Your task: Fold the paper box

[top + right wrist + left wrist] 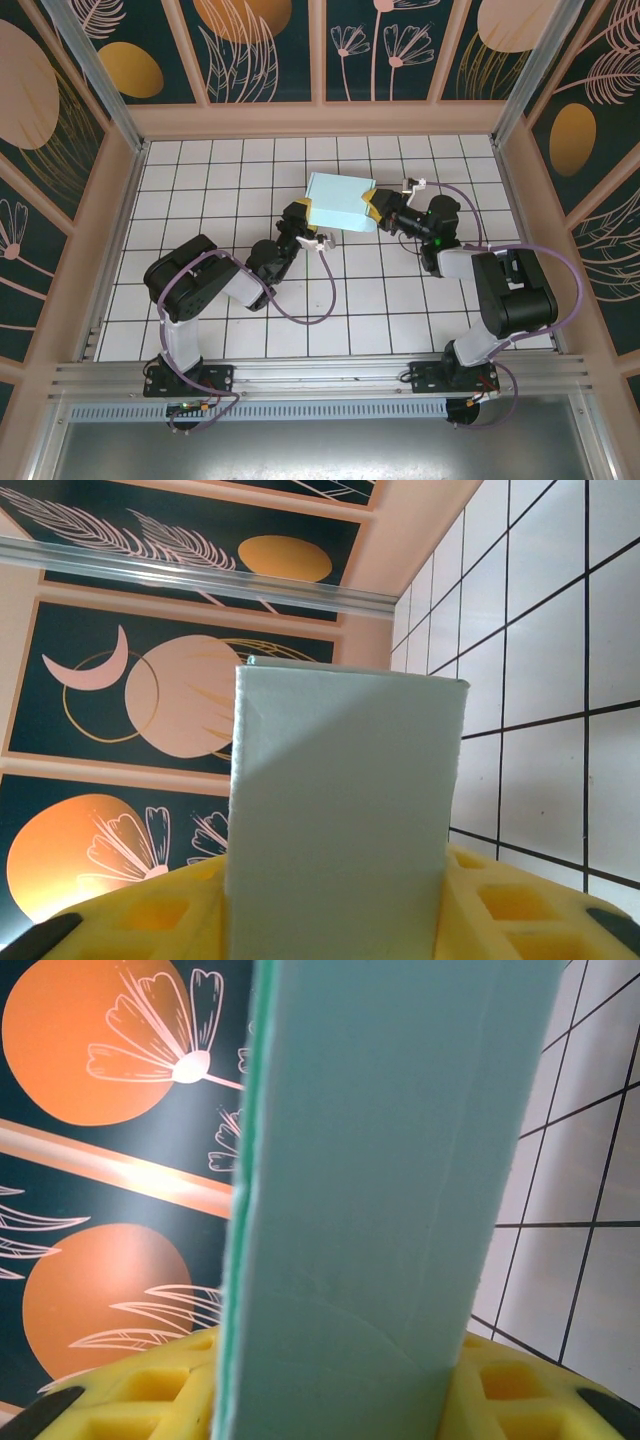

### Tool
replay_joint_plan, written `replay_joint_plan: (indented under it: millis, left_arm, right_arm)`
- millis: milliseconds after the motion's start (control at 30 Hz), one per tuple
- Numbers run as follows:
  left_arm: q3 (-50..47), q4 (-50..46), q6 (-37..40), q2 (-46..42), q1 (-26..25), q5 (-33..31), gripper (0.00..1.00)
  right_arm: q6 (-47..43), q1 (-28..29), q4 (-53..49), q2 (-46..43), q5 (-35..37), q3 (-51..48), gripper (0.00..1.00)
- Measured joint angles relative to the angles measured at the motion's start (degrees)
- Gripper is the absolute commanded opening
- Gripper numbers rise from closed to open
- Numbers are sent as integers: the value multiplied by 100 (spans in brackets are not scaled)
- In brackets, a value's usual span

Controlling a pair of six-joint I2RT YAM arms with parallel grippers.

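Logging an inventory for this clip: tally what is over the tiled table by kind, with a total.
paper box: 1
grippers: 2, the left gripper and the right gripper
total: 3

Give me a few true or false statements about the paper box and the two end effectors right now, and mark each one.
1. The paper box is between the left end effector and the right end effector. True.
2. The box is red. False: it is pale blue.
3. Yellow fingers flank the box in the left wrist view. True.
4. The box lies beside the arm bases. False: it is over the middle of the white tiled table, away from the bases.
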Motion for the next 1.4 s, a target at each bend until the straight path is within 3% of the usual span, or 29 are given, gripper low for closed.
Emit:
replay_joint_plan:
  millis: [200,433,567,800,1167,1400]
  left_arm:
    - [0,-39,-223,-4,0,-31,36]
    - [52,-1250,-927,-483,0,-264,37]
    - [205,-2361,-1412,-879,0,-348,39]
    - [428,-4712,-2472,-1805,35,-157,37]
    - [1622,-8480,-3919,-2280,245,1082,36]
    - [2262,-10251,-4271,-2339,518,1858,36]
  right_arm:
    - [-195,-4,-236,-164,105,0,74]
    - [-728,-313,-887,-601,345,0,76]
    - [-1283,-612,-1493,-933,627,0,76]
    - [-3121,-787,-3399,-1779,1650,229,76]
    - [-5829,-549,-4535,-3141,2363,243,75]
    - [-7322,-197,-4964,-3467,2216,654,76]
